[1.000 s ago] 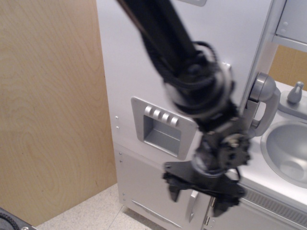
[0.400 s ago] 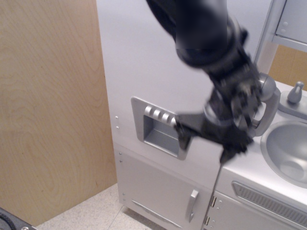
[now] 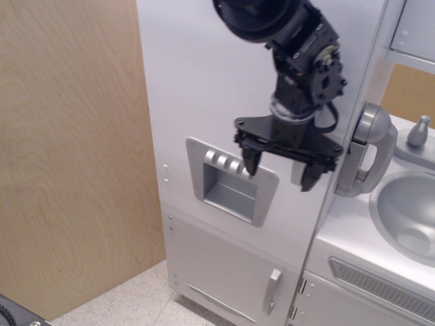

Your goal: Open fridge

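Observation view: the fridge (image 3: 204, 88) stands upright, filling the centre of frame, against a light wooden wall (image 3: 68, 156) on its left. Large door appears shut. Recessed dispenser panel (image 3: 231, 180) with a row of knobs sits on the door's lower part. Black gripper (image 3: 280, 167) hangs fingers-down in front of the door, fingers spread wide, holding nothing; one fingertip (image 3: 249, 163) overlaps the panel's upper right corner, the other is near the grey handle (image 3: 367, 153). Small lower door (image 3: 231, 272) below, closed. Sink basin (image 3: 408, 214) at right.
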Robot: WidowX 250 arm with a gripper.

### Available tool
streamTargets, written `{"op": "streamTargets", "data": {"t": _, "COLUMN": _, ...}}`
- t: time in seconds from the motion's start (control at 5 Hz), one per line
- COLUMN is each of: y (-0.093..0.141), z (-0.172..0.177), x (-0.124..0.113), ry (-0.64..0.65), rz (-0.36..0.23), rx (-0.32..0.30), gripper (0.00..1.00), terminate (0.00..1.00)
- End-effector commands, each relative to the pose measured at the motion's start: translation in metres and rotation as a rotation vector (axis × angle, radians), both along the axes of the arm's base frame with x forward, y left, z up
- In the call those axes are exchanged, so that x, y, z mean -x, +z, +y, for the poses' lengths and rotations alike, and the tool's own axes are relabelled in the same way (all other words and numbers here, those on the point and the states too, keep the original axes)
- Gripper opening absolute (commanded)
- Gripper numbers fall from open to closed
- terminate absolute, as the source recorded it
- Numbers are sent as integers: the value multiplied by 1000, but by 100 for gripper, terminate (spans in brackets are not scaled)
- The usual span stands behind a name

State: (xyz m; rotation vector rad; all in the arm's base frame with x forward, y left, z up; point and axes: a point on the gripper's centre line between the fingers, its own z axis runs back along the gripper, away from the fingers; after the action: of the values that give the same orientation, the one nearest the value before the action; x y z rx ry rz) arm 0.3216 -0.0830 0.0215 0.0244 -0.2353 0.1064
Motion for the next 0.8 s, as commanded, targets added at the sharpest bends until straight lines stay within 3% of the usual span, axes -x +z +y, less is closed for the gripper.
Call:
{"op": "streamTargets", "data": {"t": 0.0, "y": 40, "z": -18, "x": -12, "ry": -76, "rz": -129, "rx": 75, "gripper": 100, "terminate": 0}}
{"op": "streamTargets", "data": {"t": 0.2, "y": 45, "z": -19, "x": -19, "ry": -46, "rz": -211, "rx": 21, "gripper": 100, "terminate": 0}}
{"op": "streamTargets", "data": {"t": 0.4, "y": 45, "z": -18, "x": -24, "ry": -37, "rz": -251, "rx": -10, "gripper": 100, "terminate": 0}}
{"op": "streamTargets", "data": {"t": 0.6, "y": 43, "z": -20, "x": -25, "ry": -40, "rz": -262, "rx": -21, "gripper": 0, "terminate": 0}}
